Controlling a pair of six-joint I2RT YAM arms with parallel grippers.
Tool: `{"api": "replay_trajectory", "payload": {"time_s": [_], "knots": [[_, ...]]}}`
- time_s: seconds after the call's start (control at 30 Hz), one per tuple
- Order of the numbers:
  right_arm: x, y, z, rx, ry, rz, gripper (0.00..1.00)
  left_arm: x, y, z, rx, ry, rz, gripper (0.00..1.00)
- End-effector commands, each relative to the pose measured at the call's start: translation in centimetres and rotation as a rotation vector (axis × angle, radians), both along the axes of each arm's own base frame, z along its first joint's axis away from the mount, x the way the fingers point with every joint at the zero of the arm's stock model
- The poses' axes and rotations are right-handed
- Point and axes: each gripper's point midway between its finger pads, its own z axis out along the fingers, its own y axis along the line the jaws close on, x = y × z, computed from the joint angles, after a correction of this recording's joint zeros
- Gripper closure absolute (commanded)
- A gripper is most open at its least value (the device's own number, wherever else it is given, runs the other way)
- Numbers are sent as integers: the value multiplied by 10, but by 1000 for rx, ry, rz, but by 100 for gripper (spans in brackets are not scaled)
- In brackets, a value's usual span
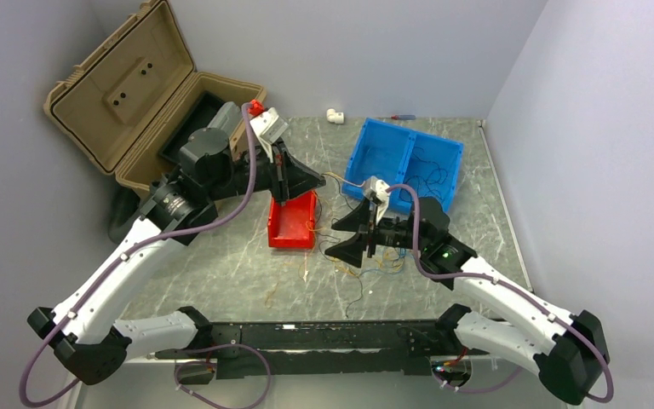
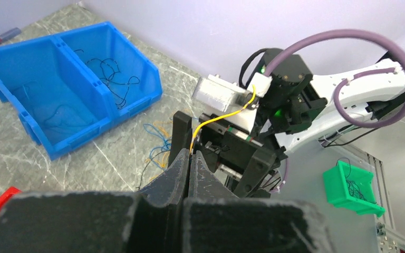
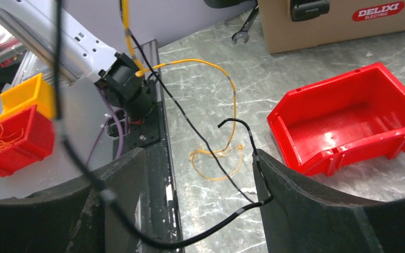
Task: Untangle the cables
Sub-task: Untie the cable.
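My left gripper (image 2: pixel 191 153) is shut, and a yellow cable (image 2: pixel 216 118) rises from its tips toward the right arm's wrist. From above, the left gripper (image 1: pixel 322 180) hangs over the red bin (image 1: pixel 292 228). A loose tangle of yellow, blue and dark cables (image 1: pixel 375 260) lies on the table under my right gripper (image 1: pixel 341 238). The right gripper (image 3: pixel 198 158) stands open. A black cable (image 3: pixel 227 218) sags across the gap and hooks over its right finger (image 3: pixel 295 205). Yellow cable loops (image 3: pixel 216 158) lie on the table beyond.
A blue two-compartment bin (image 1: pixel 404 162) holding thin dark wires stands at the back right. An open tan case (image 1: pixel 136 94) is at the back left, with a wrench (image 3: pixel 245 26) beside it. Small green (image 2: pixel 353 187), yellow (image 3: pixel 18 92) and red (image 3: pixel 10 139) bins sit off the table.
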Motion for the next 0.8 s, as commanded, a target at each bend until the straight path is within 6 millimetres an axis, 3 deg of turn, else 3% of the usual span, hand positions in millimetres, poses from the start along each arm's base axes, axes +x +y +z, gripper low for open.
{"api": "replay_trajectory", "payload": {"time_s": [0.0, 0.07, 0.1, 0.2, 0.27, 0.5, 0.57, 0.63, 0.67, 0.77], "knots": [[13, 12, 14, 61, -111, -36, 26, -10, 0, 29, -58, -55, -32, 100], [14, 18, 13, 72, -111, -42, 35, -11, 0, 27, -64, -49, -40, 100], [14, 20, 12, 71, -104, -43, 44, -11, -1, 25, -68, -44, -41, 100], [14, 21, 8, 68, -81, -60, 86, -8, -3, 19, -71, -29, -35, 100], [15, 16, 9, 77, -71, -95, 100, -2, -2, 13, -61, -14, -3, 100], [10, -18, 14, 95, -47, -239, 100, 32, 4, -10, -7, 38, 166, 97], [15, -29, 12, 82, -14, -316, 100, 39, 4, -16, -1, 61, 186, 80], [22, -42, 10, 66, 29, -409, 100, 44, 3, -25, 11, 90, 191, 38], [26, -48, 6, 48, 57, -456, 100, 46, 2, -30, 18, 103, 196, 27], [31, -62, 6, 37, 100, -548, 100, 47, 1, -42, 31, 111, 191, 4]]}}
